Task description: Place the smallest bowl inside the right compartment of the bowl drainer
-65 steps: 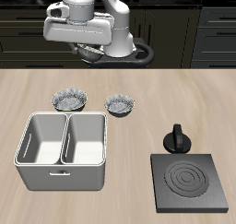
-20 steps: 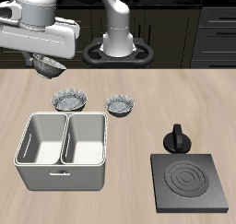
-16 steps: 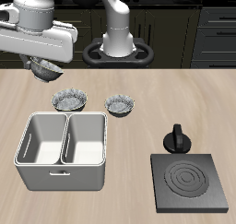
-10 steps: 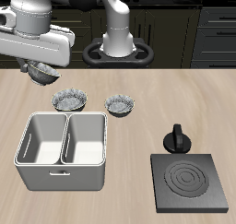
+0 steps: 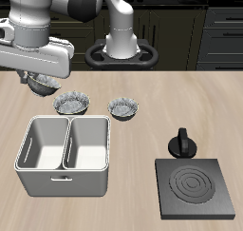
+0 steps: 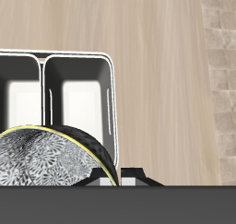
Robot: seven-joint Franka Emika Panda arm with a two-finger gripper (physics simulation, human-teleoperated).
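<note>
End effector [image 5: 42,83] hangs above the worktop [image 5: 142,92], just behind the bowl drainer [image 5: 65,155]. It looks clamped on a fluted bowl [image 6: 51,163], probably the smallest bowl, though scale is unclear. Two other fluted bowls [image 5: 72,104] [image 5: 123,107] sit behind the drainer.

Your arm [image 5: 57,2] shows smooth, glossy silver-grey rounded segments, with a boxy pale grey end effector [image 5: 38,80] housing and a black ring base [image 5: 121,54].
</note>
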